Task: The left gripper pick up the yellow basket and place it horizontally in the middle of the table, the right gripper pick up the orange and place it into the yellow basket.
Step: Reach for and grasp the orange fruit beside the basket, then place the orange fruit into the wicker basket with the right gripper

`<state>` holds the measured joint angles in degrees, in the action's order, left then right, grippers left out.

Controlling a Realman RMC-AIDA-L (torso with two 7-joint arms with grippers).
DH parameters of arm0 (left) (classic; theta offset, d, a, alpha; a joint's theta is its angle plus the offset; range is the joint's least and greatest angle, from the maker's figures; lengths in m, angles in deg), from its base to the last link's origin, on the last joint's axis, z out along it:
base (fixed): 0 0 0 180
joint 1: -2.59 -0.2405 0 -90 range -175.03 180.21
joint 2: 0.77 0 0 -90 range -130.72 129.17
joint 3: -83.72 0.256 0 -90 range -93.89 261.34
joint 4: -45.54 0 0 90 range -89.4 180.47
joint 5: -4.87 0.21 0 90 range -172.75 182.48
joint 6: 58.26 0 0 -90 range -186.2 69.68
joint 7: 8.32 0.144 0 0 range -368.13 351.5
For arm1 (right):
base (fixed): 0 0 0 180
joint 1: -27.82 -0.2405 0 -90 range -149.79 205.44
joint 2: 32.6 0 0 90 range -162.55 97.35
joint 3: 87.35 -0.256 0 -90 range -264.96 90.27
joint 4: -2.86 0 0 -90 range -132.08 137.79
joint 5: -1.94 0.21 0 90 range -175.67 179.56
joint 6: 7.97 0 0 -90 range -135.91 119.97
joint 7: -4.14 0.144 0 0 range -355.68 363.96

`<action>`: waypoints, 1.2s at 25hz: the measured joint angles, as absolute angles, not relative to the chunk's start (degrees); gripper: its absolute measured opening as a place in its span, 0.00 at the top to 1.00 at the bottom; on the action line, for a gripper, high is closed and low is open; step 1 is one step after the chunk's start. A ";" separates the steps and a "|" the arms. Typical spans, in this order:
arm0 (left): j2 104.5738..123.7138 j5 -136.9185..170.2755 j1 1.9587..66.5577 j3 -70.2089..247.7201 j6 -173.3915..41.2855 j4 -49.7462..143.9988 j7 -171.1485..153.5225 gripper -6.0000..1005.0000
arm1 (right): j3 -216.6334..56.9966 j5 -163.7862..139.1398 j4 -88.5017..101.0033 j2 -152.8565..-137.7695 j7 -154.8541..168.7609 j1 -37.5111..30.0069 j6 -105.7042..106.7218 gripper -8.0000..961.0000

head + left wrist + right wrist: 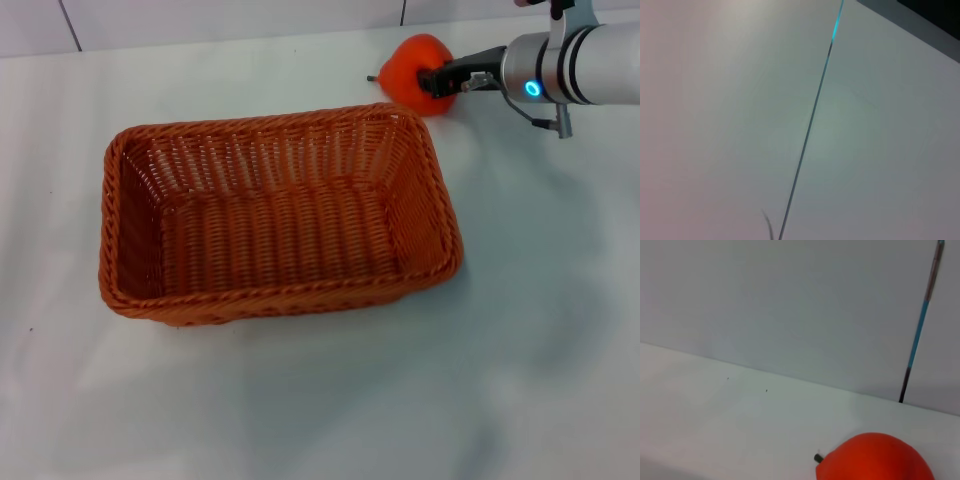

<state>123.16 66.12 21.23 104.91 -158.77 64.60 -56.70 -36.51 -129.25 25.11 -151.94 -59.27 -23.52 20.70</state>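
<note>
1. The yellow basket [275, 215] sits flat on the white worktop [320, 400], long side across the head view, roughly mid-worktop, open side up, nothing inside.
2. The orange [410, 70] is beyond the basket's far right corner, just beside the rim; can't tell if it touches the worktop or is lifted. Its short dark stem points to the robot's left.
3. The right gripper [440, 80] reaches in from the right on a silver arm with a blue light, black fingers closing on the orange's right side.
4. Right wrist view: the orange [875, 457] shows at the frame edge with its stem, worktop and pale wall behind.
5. The left gripper is out of the head view; left wrist view shows only pale wall panels with a seam, so its state is not visible.
</note>
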 joint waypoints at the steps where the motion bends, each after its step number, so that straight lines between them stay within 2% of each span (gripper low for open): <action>1: 123.17 66.12 21.18 104.90 -158.80 64.59 -56.74 0.43 | -36.64 -127.83 25.23 -151.96 -59.94 -23.09 20.77 0.60; 7: 123.18 66.13 20.50 104.90 -159.10 63.41 -56.77 0.43 | -36.89 -106.88 27.26 -151.44 -70.19 -17.84 24.80 0.74; 15: 123.16 66.13 19.47 104.91 -159.83 63.22 -56.81 0.43 | -36.98 -77.80 29.67 -151.40 -87.50 -9.79 47.67 0.80; 22: 123.12 66.13 19.36 104.94 -160.52 62.30 -56.83 0.43 | -34.06 -77.51 29.71 -151.76 -94.85 -10.82 68.36 0.85; 29: 123.18 66.13 19.30 104.90 -160.65 61.70 -56.83 0.43 | -25.64 -77.69 29.82 -151.94 -98.08 -12.16 70.42 0.88; 30: 123.19 66.13 19.29 104.90 -160.65 61.69 -56.83 0.43 | -25.49 -77.61 29.74 -151.97 -98.22 -12.17 70.10 0.86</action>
